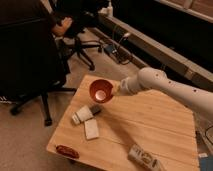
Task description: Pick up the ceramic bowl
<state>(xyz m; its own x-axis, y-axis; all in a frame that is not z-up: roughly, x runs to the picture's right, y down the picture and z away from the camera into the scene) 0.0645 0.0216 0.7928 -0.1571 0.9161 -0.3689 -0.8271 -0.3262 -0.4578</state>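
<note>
The ceramic bowl [100,90], small, round and glossy reddish-orange, hangs tilted above the wooden table [150,130], its hollow facing the camera. My gripper [116,91] is at the bowl's right rim, on the end of the white arm [165,85] that reaches in from the right. It is shut on the bowl and holds it off the table, above the white cup [82,115].
The white cup lies on its side beside a dark object [95,110]. A white block [91,129] lies below it. A flat dark red oblong [66,151] sits at the front left edge, a white remote-like object [144,158] at the front edge. Black office chairs [30,55] stand left.
</note>
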